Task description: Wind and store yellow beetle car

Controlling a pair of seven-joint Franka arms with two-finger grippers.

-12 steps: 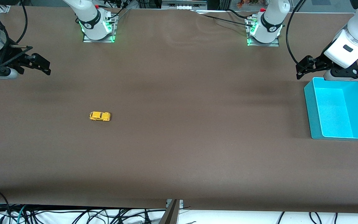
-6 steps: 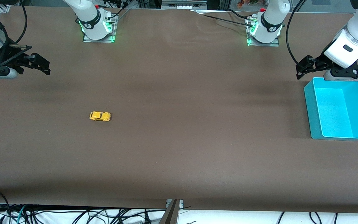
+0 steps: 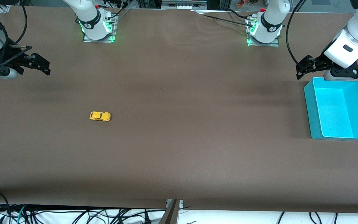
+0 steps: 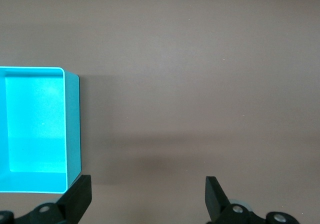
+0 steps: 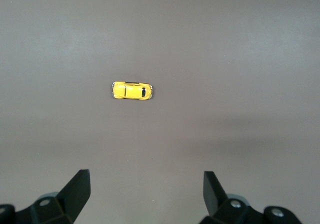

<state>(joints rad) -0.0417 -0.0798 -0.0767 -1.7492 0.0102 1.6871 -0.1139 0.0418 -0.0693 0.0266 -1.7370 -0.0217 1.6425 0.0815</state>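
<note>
The yellow beetle car [image 3: 99, 116] sits alone on the brown table toward the right arm's end; the right wrist view shows the car [image 5: 132, 90] from above. My right gripper [image 3: 40, 63] hangs open and empty at the table's end, well away from the car, and its jaws [image 5: 146, 191] frame only bare table. At the other end my left gripper [image 3: 305, 68] is open and empty just beside the teal bin [image 3: 310, 102]. The left wrist view shows this gripper [image 4: 149, 196] with the bin's corner [image 4: 72, 129] beside one finger.
The teal bin holds nothing. Both arm bases [image 3: 97, 26] [image 3: 264, 29] with green lights stand along the table's farthest edge. Cables [image 3: 73, 216] hang below the nearest edge.
</note>
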